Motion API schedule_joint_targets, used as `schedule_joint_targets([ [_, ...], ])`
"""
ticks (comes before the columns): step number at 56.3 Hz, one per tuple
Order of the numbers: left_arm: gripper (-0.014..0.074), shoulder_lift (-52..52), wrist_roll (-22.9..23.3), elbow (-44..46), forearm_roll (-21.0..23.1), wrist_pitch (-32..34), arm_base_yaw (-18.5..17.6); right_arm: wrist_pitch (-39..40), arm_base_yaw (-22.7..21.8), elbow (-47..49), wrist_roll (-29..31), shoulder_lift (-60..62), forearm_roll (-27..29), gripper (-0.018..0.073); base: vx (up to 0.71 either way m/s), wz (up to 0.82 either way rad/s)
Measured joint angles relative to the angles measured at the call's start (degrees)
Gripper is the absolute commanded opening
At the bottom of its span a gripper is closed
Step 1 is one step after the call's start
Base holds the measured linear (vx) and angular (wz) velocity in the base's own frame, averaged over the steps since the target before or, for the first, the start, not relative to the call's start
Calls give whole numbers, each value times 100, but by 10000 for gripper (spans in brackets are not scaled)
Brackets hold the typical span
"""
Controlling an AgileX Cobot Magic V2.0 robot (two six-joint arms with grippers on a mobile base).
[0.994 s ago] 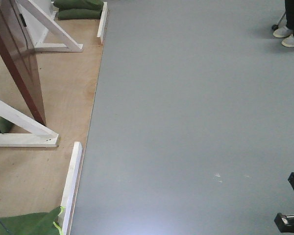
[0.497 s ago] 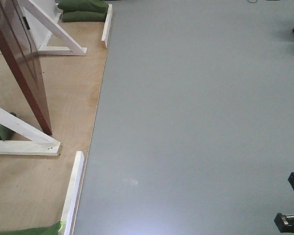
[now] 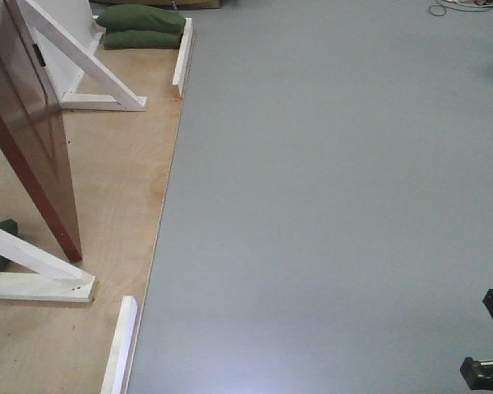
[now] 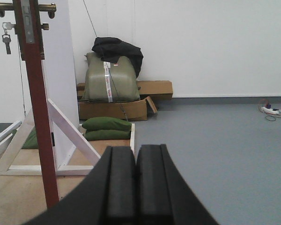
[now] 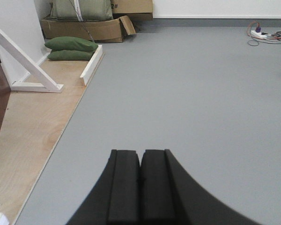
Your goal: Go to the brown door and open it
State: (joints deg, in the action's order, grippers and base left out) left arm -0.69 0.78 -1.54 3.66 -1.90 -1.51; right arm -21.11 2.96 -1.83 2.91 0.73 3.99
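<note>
Left fingers: your left fingers (image 4: 122, 180) are pressed together with nothing between them, low in the left wrist view, pointing at the far wall.
Right fingers: your right fingers (image 5: 124, 185) are pressed together too, pinching nothing, over the grey floor (image 3: 337, 205).
Brown door: the brown door (image 3: 29, 123) stands on the plywood (image 3: 115, 180) ahead and to your left, well apart from both pairs of fingers. The left wrist view meets its narrow edge.
Handle: a brass handle (image 4: 43, 7) sticks out on each side near the top of that edge. Keys (image 4: 6, 40) hang on the left side, just below.
Frame: a white panel (image 4: 58, 84) rises just behind the door, and slanted white braces (image 3: 74, 53) run from it down to the plywood.
Further back: two green sandbags (image 3: 140, 25) lie stacked at the plywood's far corner. Behind them is a cardboard box (image 4: 114, 110) holding an olive bag (image 4: 107, 79) with a black cloth (image 4: 117, 49) on top.
Far right: cables (image 4: 274, 111) lie on the floor by the wall.
</note>
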Motion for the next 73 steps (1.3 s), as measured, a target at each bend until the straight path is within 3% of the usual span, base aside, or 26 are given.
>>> schedule_joint_targets([
  [73,66,0,0,0,0,0,0,0,0,0,0,0,0,0,39,-2],
])
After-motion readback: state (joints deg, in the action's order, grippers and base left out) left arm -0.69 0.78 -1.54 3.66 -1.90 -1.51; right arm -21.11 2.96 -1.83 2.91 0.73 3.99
